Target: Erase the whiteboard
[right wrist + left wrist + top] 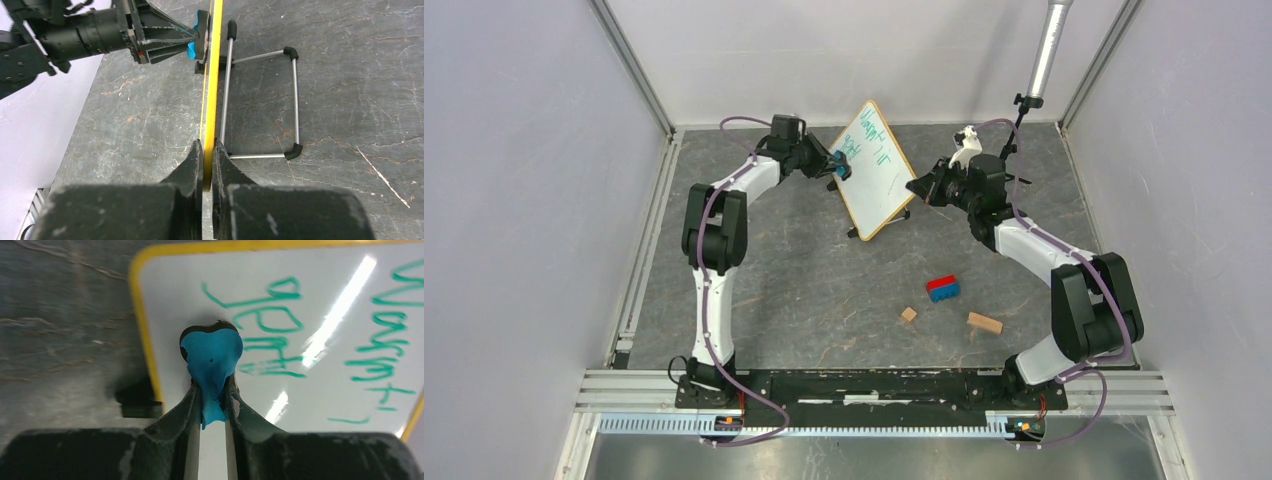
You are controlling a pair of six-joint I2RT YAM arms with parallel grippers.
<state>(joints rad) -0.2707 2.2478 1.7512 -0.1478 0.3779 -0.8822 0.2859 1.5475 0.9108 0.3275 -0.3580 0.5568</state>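
The whiteboard (876,175) stands tilted on the grey table, yellow-framed, with green handwriting on its face (320,390). My left gripper (836,162) is shut on a blue eraser pad (212,352) and presses it against the board's face near the corner, beside the green marks. My right gripper (921,188) is shut on the board's frame at the opposite edge. In the right wrist view the jaws (208,147) pinch the thin yellow edge (214,75). The left gripper (212,387) and blue pad (192,47) show at the far end of that edge.
Behind the board is its wire stand (295,100) with black feet. A red-and-blue block (942,288), a small wooden cube (909,314) and a wooden block (984,323) lie nearer the arms. A pole (1046,50) stands at the back right.
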